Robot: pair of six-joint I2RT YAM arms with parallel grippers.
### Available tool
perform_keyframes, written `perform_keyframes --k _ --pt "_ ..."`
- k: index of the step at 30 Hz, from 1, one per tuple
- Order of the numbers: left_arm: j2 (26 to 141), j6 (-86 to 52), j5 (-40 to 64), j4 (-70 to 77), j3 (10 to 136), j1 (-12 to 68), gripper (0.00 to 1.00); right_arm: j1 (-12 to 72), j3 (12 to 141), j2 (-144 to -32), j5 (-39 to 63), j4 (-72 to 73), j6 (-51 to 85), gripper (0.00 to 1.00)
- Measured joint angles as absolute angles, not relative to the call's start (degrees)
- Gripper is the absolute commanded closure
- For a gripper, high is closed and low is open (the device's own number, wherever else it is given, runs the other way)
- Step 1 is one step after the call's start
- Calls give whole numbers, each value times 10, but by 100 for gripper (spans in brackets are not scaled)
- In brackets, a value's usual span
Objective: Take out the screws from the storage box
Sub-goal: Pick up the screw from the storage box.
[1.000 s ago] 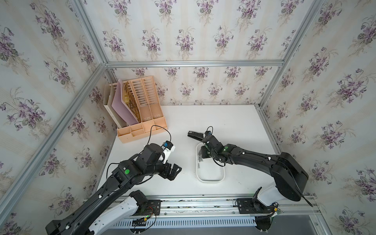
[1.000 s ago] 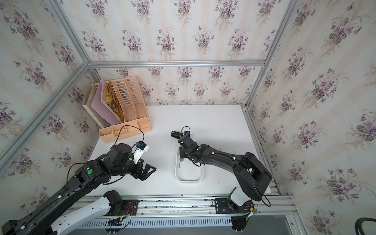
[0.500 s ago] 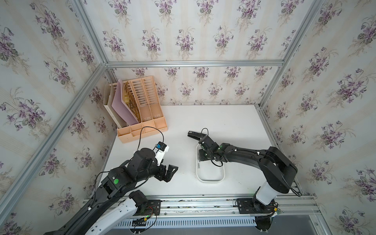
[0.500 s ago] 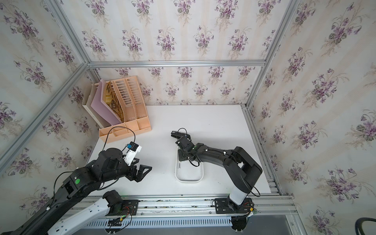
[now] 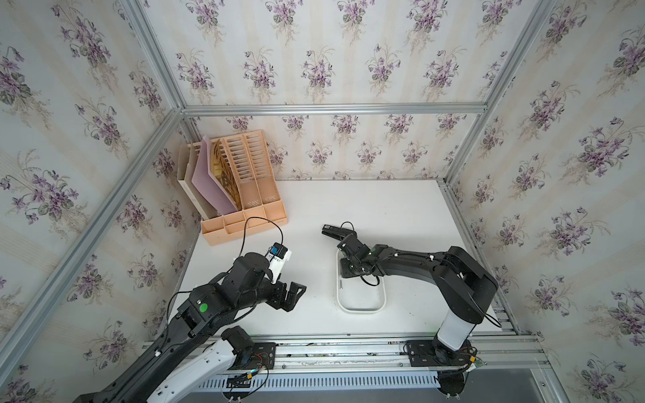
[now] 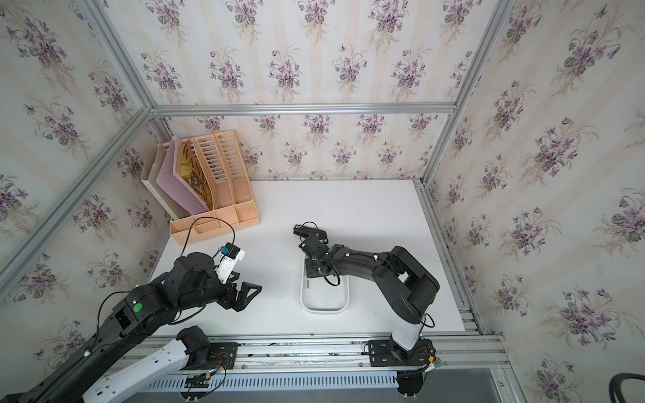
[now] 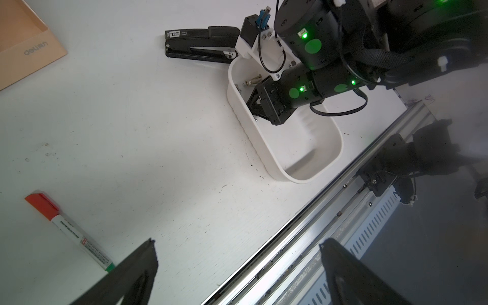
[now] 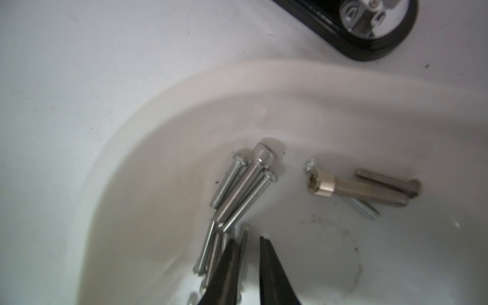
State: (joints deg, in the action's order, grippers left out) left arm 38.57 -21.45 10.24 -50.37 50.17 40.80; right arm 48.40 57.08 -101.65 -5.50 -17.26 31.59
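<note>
White tabletop [image 5: 384, 209], flowered wallpaper on three sides, aluminium frame. Peach file rack [image 5: 244, 195] stands in the far left corner. White box [image 5: 361, 308] sits near the front rail, with a black stapler [image 5: 335, 230] just beyond its far end. Right gripper [image 8: 247, 239] is down inside the box. The right wrist view best shows the screws [image 8: 245, 184], heaped in that end; jaws narrowly apart beside one shaft, grip cannot be told. Left gripper [image 7: 237, 240] is wide apart above the table. Left wrist view alone shows a red-capped marker [image 7: 68, 232].

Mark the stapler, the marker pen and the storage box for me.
stapler [image 7: 196, 39]: left wrist view, on its black top arm.
marker pen [image 7: 74, 235]: left wrist view, on its white barrel.
storage box [image 7: 252, 134]: left wrist view, on its long side wall.
</note>
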Motion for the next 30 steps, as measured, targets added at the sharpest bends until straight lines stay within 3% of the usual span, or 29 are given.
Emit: perform_keyframes --k 4,8,16,30 --pt "386 -215 102 -504 502 408 1 484 588 -1035 -66 -174 317 87" --pt "386 -215 102 -504 502 408 1 484 597 -1044 -73 -173 318 100" --pt "387 -215 102 -504 502 408 1 484 585 -1016 -69 -188 320 100" --pt "390 -216 100 -504 500 409 1 484 501 -804 -156 -172 332 100"
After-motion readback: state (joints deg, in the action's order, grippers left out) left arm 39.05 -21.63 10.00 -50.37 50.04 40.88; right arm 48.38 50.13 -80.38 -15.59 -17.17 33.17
